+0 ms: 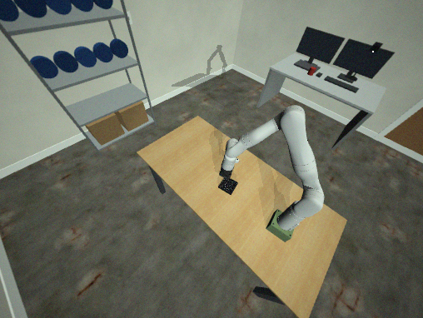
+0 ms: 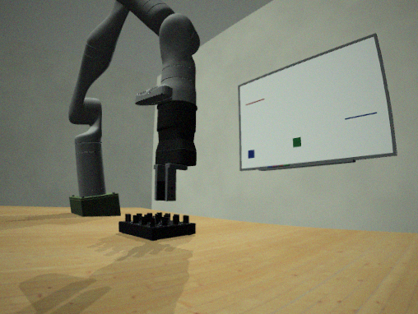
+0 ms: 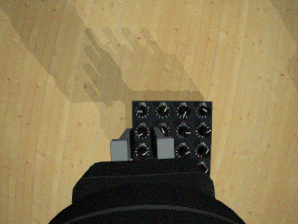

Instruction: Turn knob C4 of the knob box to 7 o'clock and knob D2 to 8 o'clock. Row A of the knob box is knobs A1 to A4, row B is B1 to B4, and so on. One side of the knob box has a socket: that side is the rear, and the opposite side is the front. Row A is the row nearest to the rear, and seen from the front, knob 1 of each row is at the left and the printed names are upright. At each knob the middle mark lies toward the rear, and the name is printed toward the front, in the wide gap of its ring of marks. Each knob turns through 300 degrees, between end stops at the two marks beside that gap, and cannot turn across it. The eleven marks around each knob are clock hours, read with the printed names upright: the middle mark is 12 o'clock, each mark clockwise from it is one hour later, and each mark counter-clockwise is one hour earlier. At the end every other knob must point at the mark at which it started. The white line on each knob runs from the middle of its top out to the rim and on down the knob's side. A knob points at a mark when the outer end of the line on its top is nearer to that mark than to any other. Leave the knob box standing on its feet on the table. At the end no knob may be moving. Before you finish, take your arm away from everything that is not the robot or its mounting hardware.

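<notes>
The black knob box [image 1: 222, 188] [image 2: 137, 230] [image 3: 173, 120] stands flat on the table, with short black knobs in rows. My gripper [image 2: 165, 199] [image 3: 142, 138] is partly open and empty. Its fingertips hang clear above the box in the exterior view. In the wrist view the fingers lie on either side of the left column. There, the knob between them [image 3: 142, 131] has its line toward the lower left, and the knob at the top left [image 3: 142, 111] has its line toward the left. The printed names are too small to read, and the gripper body hides part of the nearest row.
The wooden table [image 1: 196, 175] [image 2: 288, 271] [image 3: 250, 90] carries the box and the arm's green base block [image 1: 280, 230] [image 2: 95, 205]. Neighbouring knobs stand close beside the right finger in the wrist view. Shelves and a desk with monitors stand away from the table.
</notes>
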Tool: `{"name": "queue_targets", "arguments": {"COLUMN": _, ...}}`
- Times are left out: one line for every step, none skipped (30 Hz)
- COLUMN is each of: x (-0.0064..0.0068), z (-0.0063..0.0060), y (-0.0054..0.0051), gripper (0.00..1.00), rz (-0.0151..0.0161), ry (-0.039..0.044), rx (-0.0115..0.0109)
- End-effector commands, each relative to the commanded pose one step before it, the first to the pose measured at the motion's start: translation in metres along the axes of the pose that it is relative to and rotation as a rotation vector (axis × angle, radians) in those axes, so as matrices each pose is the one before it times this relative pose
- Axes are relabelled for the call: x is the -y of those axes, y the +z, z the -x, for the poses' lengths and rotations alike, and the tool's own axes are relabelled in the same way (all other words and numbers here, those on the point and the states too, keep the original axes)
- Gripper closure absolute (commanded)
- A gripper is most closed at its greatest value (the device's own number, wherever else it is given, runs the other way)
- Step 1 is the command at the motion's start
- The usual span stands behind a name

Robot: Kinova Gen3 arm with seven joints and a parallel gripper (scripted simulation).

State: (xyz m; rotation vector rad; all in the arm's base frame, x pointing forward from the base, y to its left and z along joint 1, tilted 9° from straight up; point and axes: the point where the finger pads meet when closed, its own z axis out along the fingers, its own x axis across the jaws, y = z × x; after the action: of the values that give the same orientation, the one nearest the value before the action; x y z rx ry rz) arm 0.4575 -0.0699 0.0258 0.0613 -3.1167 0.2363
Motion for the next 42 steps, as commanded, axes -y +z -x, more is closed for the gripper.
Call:
{"name": "queue_targets", "arguments": {"x": 0.00004, "z": 0.00075, "y": -0.00103, "gripper": 0.54, "rz": -0.00009, "ry": 0.00011, "rx": 0.00245}}
{"name": "queue_targets", "arguments": {"x": 0.00000, "z": 0.00000, "y": 0.00000, "gripper": 0.54, "rz": 0.00000, "ry": 0.00000, "rx": 0.00000}}
{"name": "queue_targets", "arguments": {"x": 0.00000, "z": 0.00000, "y": 0.00000, "gripper": 0.54, "rz": 0.00000, "ry": 0.00000, "rx": 0.00000}}
{"name": "queue_targets", "arguments": {"x": 0.00000, "z": 0.00000, "y": 0.00000, "gripper": 0.54, "rz": 0.00000, "ry": 0.00000, "rx": 0.00000}}
{"name": "queue_targets", "arguments": {"x": 0.00000, "z": 0.00000, "y": 0.00000, "gripper": 0.54, "rz": 0.00000, "ry": 0.00006, "rx": 0.00000}}
{"name": "queue_targets", "arguments": {"x": 0.00001, "z": -0.00001, "y": 0.00000, "gripper": 0.54, "rz": -0.00001, "ry": 0.00042, "rx": -0.00002}}
{"name": "queue_targets", "arguments": {"x": 0.00002, "z": -0.00003, "y": 0.00000, "gripper": 0.54, "rz": -0.00001, "ry": 0.00111, "rx": -0.00006}}
{"name": "queue_targets", "arguments": {"x": 0.00004, "z": -0.00005, "y": 0.00000, "gripper": 0.54, "rz": -0.00003, "ry": 0.00209, "rx": -0.00011}}
{"name": "queue_targets", "arguments": {"x": 0.00006, "z": -0.00008, "y": 0.00000, "gripper": 0.54, "rz": -0.00004, "ry": 0.00333, "rx": -0.00018}}
{"name": "queue_targets", "arguments": {"x": 0.00009, "z": -0.00012, "y": -0.00001, "gripper": 0.54, "rz": -0.00006, "ry": 0.00480, "rx": -0.00026}}
{"name": "queue_targets", "arguments": {"x": 0.00013, "z": -0.00016, "y": -0.00001, "gripper": 0.54, "rz": -0.00009, "ry": 0.00648, "rx": -0.00034}}
{"name": "queue_targets", "arguments": {"x": 0.00000, "z": 0.00000, "y": 0.00000, "gripper": 0.54, "rz": 0.00000, "ry": 0.00000, "rx": 0.00000}}
{"name": "queue_targets", "arguments": {"x": 0.00000, "z": 0.00000, "y": 0.00000, "gripper": 0.54, "rz": 0.00000, "ry": 0.00000, "rx": 0.00000}}
{"name": "queue_targets", "arguments": {"x": 0.00016, "z": -0.00020, "y": -0.00001, "gripper": 0.54, "rz": -0.00011, "ry": 0.00832, "rx": -0.00044}}
{"name": "queue_targets", "arguments": {"x": 0.00020, "z": -0.00025, "y": -0.00001, "gripper": 0.54, "rz": -0.00014, "ry": 0.01031, "rx": -0.00053}}
{"name": "queue_targets", "arguments": {"x": 0.00024, "z": -0.00029, "y": -0.00002, "gripper": 0.54, "rz": -0.00017, "ry": 0.01242, "rx": -0.00063}}
{"name": "queue_targets", "arguments": {"x": 0.00028, "z": -0.00034, "y": -0.00003, "gripper": 0.54, "rz": -0.00021, "ry": 0.01462, "rx": -0.00073}}
{"name": "queue_targets", "arguments": {"x": 0.00032, "z": -0.00038, "y": -0.00003, "gripper": 0.54, "rz": -0.00025, "ry": 0.01689, "rx": -0.00082}}
{"name": "queue_targets", "arguments": {"x": 0.00036, "z": -0.00042, "y": -0.00004, "gripper": 0.54, "rz": -0.00029, "ry": 0.01920, "rx": -0.00091}}
{"name": "queue_targets", "arguments": {"x": 0.00040, "z": -0.00046, "y": -0.00006, "gripper": 0.54, "rz": -0.00033, "ry": 0.02154, "rx": -0.00098}}
{"name": "queue_targets", "arguments": {"x": 0.00043, "z": -0.00049, "y": -0.00007, "gripper": 0.54, "rz": -0.00038, "ry": 0.02387, "rx": -0.00105}}
{"name": "queue_targets", "arguments": {"x": 0.00047, "z": -0.00051, "y": -0.00009, "gripper": 0.54, "rz": -0.00042, "ry": 0.02619, "rx": -0.00110}}
{"name": "queue_targets", "arguments": {"x": 0.00050, "z": -0.00053, "y": -0.00010, "gripper": 0.54, "rz": -0.00047, "ry": 0.02847, "rx": -0.00113}}
{"name": "queue_targets", "arguments": {"x": 0.00052, "z": -0.00054, "y": -0.00013, "gripper": 0.54, "rz": -0.00051, "ry": 0.03070, "rx": -0.00115}}
{"name": "queue_targets", "arguments": {"x": 0.00054, "z": -0.00054, "y": -0.00015, "gripper": 0.54, "rz": -0.00055, "ry": 0.03285, "rx": -0.00116}}
{"name": "queue_targets", "arguments": {"x": 0.00056, "z": -0.00054, "y": -0.00017, "gripper": 0.54, "rz": -0.00058, "ry": 0.03492, "rx": -0.00114}}
{"name": "queue_targets", "arguments": {"x": 0.00056, "z": -0.00053, "y": -0.00020, "gripper": 0.54, "rz": -0.00061, "ry": 0.03688, "rx": -0.00111}}
{"name": "queue_targets", "arguments": {"x": 0.00056, "z": -0.00051, "y": -0.00023, "gripper": 0.54, "rz": -0.00062, "ry": 0.03873, "rx": -0.00106}}
{"name": "queue_targets", "arguments": {"x": 0.00000, "z": 0.00000, "y": 0.00000, "gripper": 0.54, "rz": 0.00000, "ry": 0.00000, "rx": 0.00000}}
{"name": "queue_targets", "arguments": {"x": 0.00000, "z": 0.00000, "y": 0.00000, "gripper": 0.54, "rz": 0.00000, "ry": 0.00000, "rx": 0.00000}}
{"name": "queue_targets", "arguments": {"x": 0.00055, "z": -0.00048, "y": -0.00027, "gripper": 0.54, "rz": -0.00063, "ry": 0.04044, "rx": -0.00099}}
{"name": "queue_targets", "arguments": {"x": 0.00053, "z": -0.00045, "y": -0.00030, "gripper": 0.54, "rz": -0.00062, "ry": 0.04202, "rx": -0.00091}}
{"name": "queue_targets", "arguments": {"x": 0.00050, "z": -0.00042, "y": -0.00034, "gripper": 0.54, "rz": -0.00060, "ry": 0.04345, "rx": -0.00082}}
{"name": "queue_targets", "arguments": {"x": 0.00046, "z": -0.00038, "y": -0.00037, "gripper": 0.54, "rz": -0.00056, "ry": 0.04472, "rx": -0.00072}}
{"name": "queue_targets", "arguments": {"x": 0.00041, "z": -0.00034, "y": -0.00041, "gripper": 0.54, "rz": -0.00050, "ry": 0.04582, "rx": -0.00062}}
{"name": "queue_targets", "arguments": {"x": 0.00035, "z": -0.00030, "y": -0.00044, "gripper": 0.54, "rz": -0.00043, "ry": 0.04674, "rx": -0.00051}}
{"name": "queue_targets", "arguments": {"x": 0.00028, "z": -0.00026, "y": -0.00048, "gripper": 0.54, "rz": -0.00035, "ry": 0.04749, "rx": -0.00040}}
{"name": "queue_targets", "arguments": {"x": 0.00021, "z": -0.00022, "y": -0.00052, "gripper": 0.54, "rz": -0.00025, "ry": 0.04805, "rx": -0.00029}}
{"name": "queue_targets", "arguments": {"x": 0.00013, "z": -0.00018, "y": -0.00055, "gripper": 0.54, "rz": -0.00014, "ry": 0.04843, "rx": -0.00019}}
{"name": "queue_targets", "arguments": {"x": 0.00004, "z": -0.00015, "y": -0.00058, "gripper": 0.54, "rz": -0.00001, "ry": 0.04861, "rx": -0.00010}}
{"name": "queue_targets", "arguments": {"x": -0.00005, "z": -0.00013, "y": -0.00061, "gripper": 0.54, "rz": 0.00012, "ry": 0.04861, "rx": -0.00002}}
{"name": "queue_targets", "arguments": {"x": -0.00014, "z": -0.00011, "y": -0.00064, "gripper": 0.54, "rz": 0.00026, "ry": 0.04841, "rx": 0.00005}}
